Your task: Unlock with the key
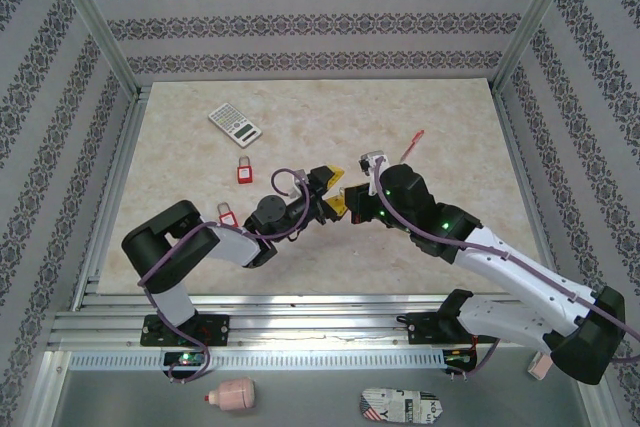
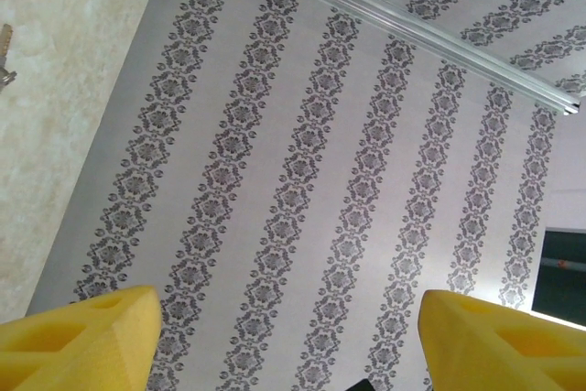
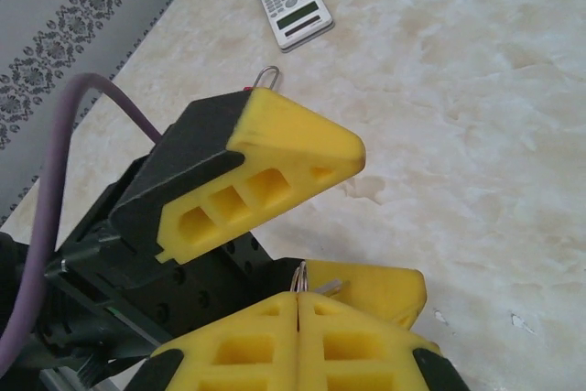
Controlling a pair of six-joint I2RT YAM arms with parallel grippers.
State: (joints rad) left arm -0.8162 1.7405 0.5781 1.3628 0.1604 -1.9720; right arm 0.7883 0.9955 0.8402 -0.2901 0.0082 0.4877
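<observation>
The left arm and right arm are stretched inward, wrists nearly met. The left jaws are held apart; the right jaws are pressed shut.

A tiny, thin, silvery-grey metal key is pinched between the closed yellow pads of the right end effector. Only a sliver and its wire ring poke out.

Lab test cell, aluminium frame, wallpapered walls
</observation>
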